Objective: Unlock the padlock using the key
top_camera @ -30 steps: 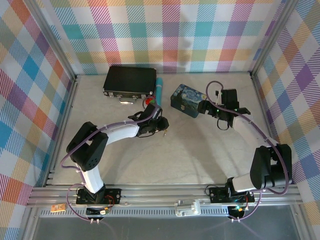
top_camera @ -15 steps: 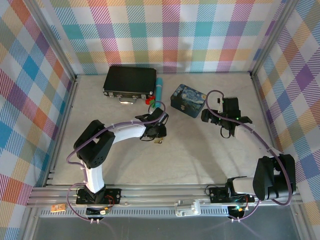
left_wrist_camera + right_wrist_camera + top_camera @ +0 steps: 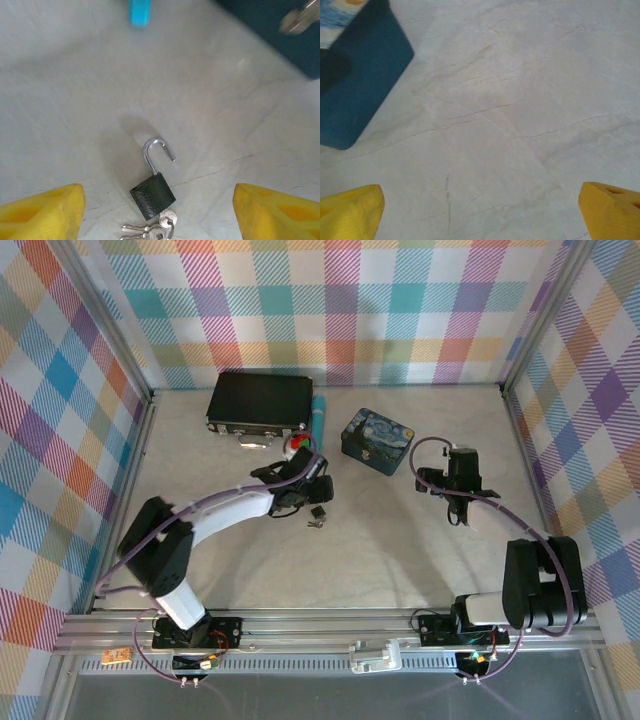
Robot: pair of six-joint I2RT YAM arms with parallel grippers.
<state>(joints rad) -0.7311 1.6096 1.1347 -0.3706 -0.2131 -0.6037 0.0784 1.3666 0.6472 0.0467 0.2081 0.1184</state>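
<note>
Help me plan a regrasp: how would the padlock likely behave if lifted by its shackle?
The padlock looks like solid metal, so probably dense for its size. Its shackle stands open, so the body may swivel. The keys at its base would likely dangle and swing.

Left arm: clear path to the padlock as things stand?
Likely yes. The padlock lies flat on the table, centred between the open fingers of the left gripper, with nothing over it. The keys sit against its near end.
</note>
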